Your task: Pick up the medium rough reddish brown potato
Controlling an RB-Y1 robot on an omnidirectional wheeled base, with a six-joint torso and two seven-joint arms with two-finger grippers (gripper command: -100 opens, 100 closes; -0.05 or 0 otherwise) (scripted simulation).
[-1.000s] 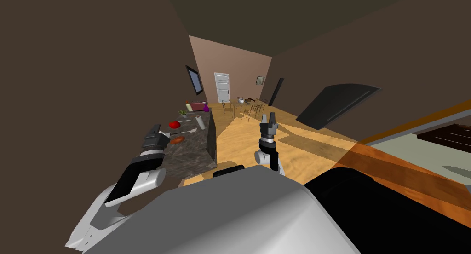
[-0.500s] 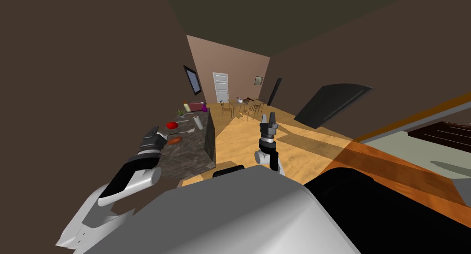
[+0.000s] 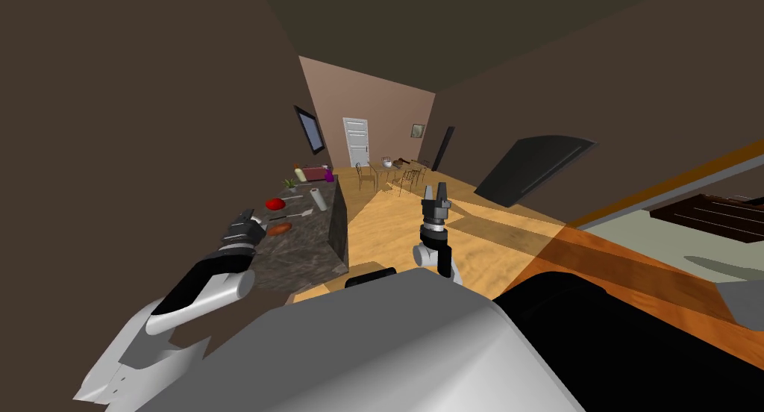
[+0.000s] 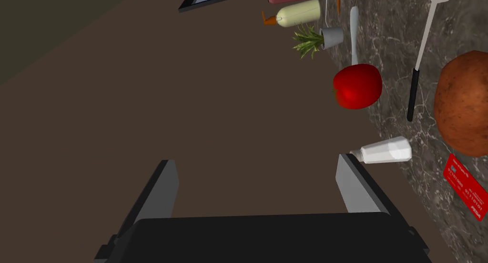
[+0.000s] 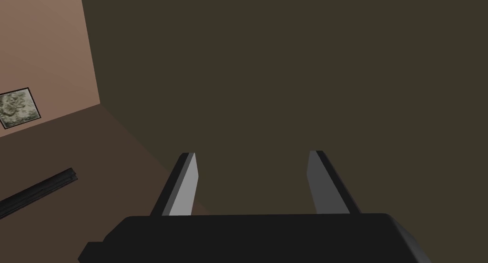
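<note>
Left gripper [image 4: 255, 161], fingers spread and empty, hovers beside the reddish-brown potato [image 4: 464, 103] lying on the dark marble counter [image 4: 395, 124]; right gripper [image 5: 251, 154], also unclenched, is held well apart from the potato.

A dark veined counter [image 4: 391, 45] runs beside the left gripper [image 4: 255, 162]. Nearest the gripper lies a white shaker [image 4: 383, 150], with a red card [image 4: 464, 184] close by. Farther out are a reddish brown potato [image 4: 462, 105], a round red fruit [image 4: 357, 86], a spatula [image 4: 419, 60] and a potted plant [image 4: 317, 38].
</note>
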